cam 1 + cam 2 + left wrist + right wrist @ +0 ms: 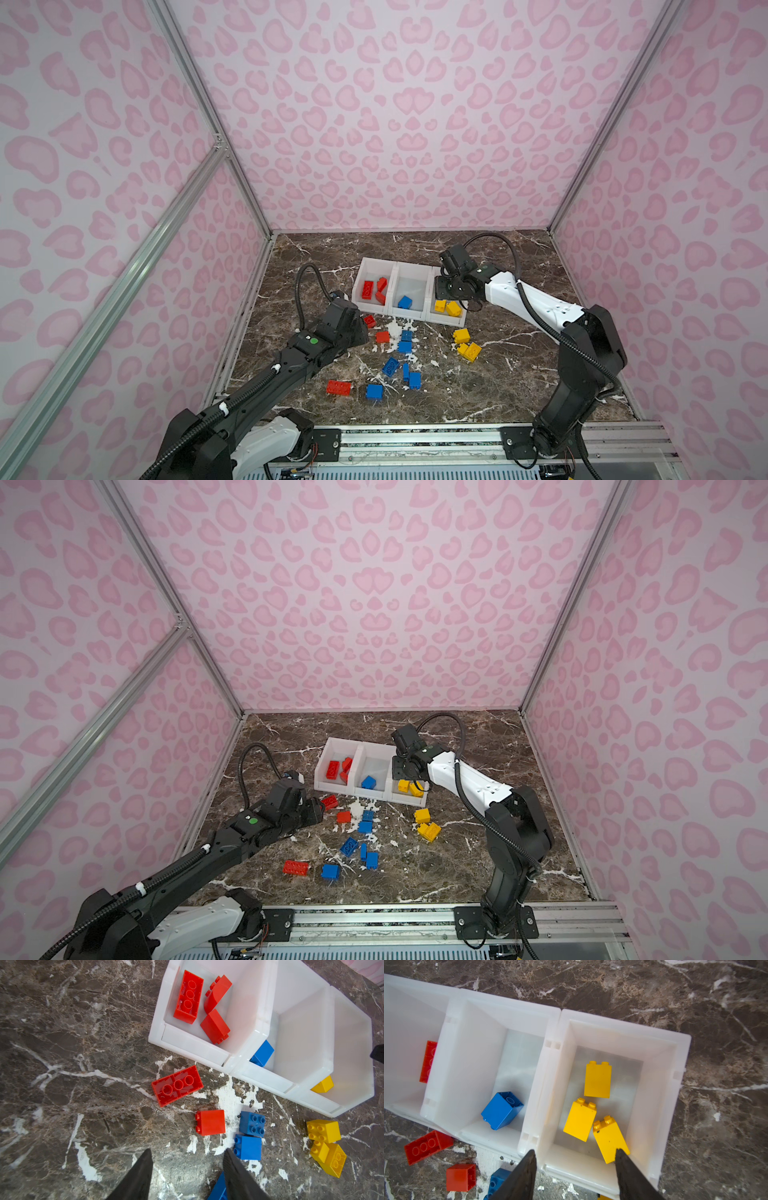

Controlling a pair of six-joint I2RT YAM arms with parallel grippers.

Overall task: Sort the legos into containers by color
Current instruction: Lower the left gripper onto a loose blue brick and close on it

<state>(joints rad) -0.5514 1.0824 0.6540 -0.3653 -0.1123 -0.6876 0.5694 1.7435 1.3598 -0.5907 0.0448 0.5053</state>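
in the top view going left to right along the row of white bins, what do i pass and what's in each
left bin with red bricks → middle bin with one blue brick → right bin with yellow bricks

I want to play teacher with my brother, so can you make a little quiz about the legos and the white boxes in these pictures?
1. True or false: the middle bin holds just one blue brick.
2. How many yellow bricks lie in the right-hand bin, below the right gripper? A) two B) three C) five
3. Fill in the gap: everything in the left-hand bin is coloured ____.

Key: 1 true; 2 B; 3 red.
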